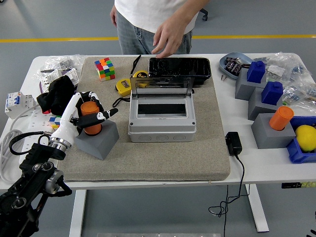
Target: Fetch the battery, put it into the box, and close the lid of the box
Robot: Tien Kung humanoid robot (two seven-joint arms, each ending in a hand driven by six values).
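We see our left hand with its fingers wrapped around the orange cylindrical battery, which stands in a grey angled holder block left of the grey plastic box, its clear lid raised. A person's hand hovers beyond.

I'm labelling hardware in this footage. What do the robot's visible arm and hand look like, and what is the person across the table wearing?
The left arm is black with exposed joints and a silver ring at the wrist. Its left hand has a white shell with black fingers tipped white. The right arm is out of view. The person wears a white shirt and blue jeans.
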